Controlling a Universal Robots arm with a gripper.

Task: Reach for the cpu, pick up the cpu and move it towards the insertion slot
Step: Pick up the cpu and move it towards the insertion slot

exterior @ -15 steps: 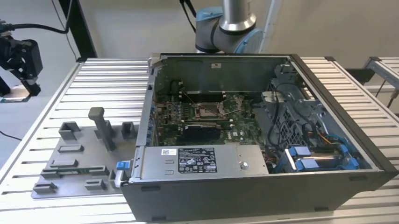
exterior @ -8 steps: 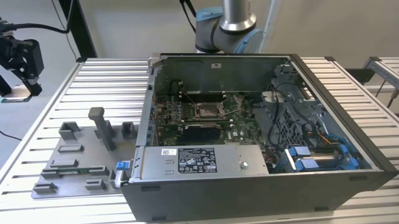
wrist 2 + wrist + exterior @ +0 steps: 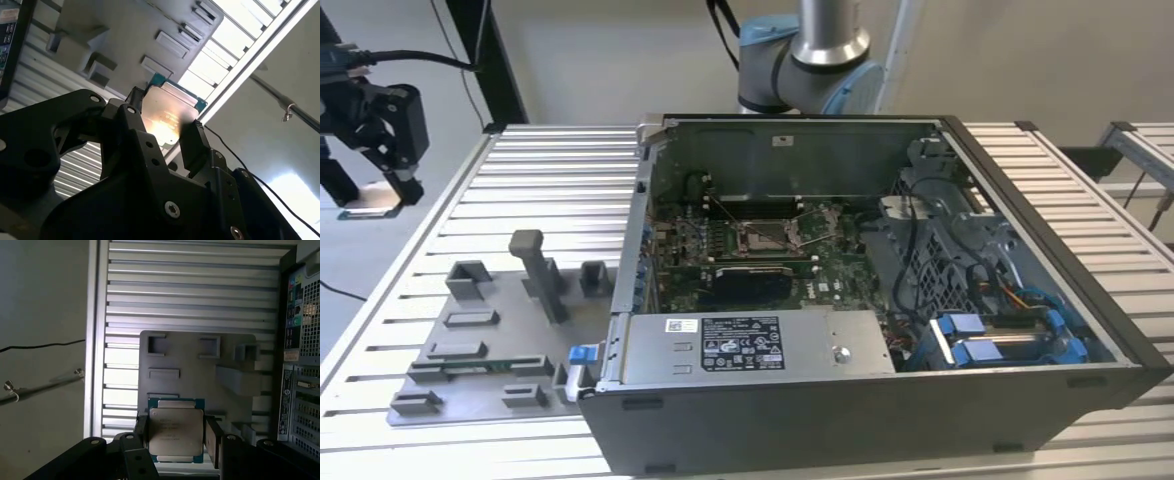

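In the exterior view, the cpu (image 3: 371, 213) is held level just outside the surface's (image 3: 547, 180) edge at the exterior view's left. It is well apart from the insertion slot (image 3: 761, 236) inside the open computer case (image 3: 881, 400). The end effector (image 3: 378, 198) is clamped on it from above.

In the second wrist view, the cpu (image 3: 167, 115) is pinched at two opposite edges between the black fingers (image 3: 192, 142). This is probably done so that its metal top and underside are left untouched.

In the first wrist view, the silvery top is turned towards the camera, with the grey fixture plate (image 3: 200, 370) seen beyond it. Being near square, the cpu has no marked long axis. Its edges are roughly parallel to the plate's edges, and the flat pose is judged to match the flat-lying slot.
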